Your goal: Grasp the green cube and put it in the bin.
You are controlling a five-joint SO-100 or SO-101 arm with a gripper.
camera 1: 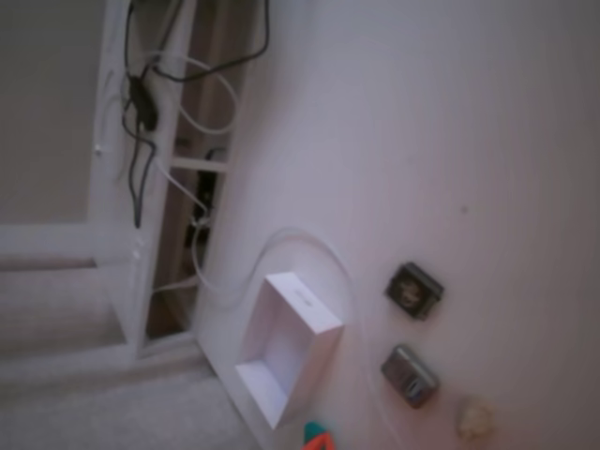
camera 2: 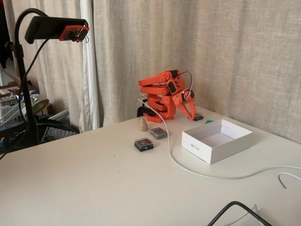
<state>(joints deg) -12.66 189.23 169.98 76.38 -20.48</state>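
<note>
The orange arm (camera 2: 162, 92) sits folded low at the back of the white table (camera 2: 94, 183), and its gripper (camera 2: 192, 112) angles down toward the tabletop. The fingers (camera 2: 187, 108) taper to a point there, pressed together. Just beyond the fingertips, on the side away from the arm's base, a sliver of the green cube (camera 2: 209, 122) peeks out, sitting on the table right against the far wall of the bin (camera 2: 207, 149), outside it. The bin itself, a shallow white cardboard box, lies in front of the fingers, toward the camera.

In the other fixed view, the bin (camera 1: 309, 305) appears tilted across the frame, and at the bottom edge a teal patch of the green cube (camera 1: 312, 430) shows with a bit of orange touching it.

In front of the arm, left of the bin, two small dark metallic boxes (camera 2: 144, 144) rest near each other, with a pale cream lump (camera 2: 144, 125) close to the arm. A white cable (camera 2: 188, 170) curves past the bin.
</note>
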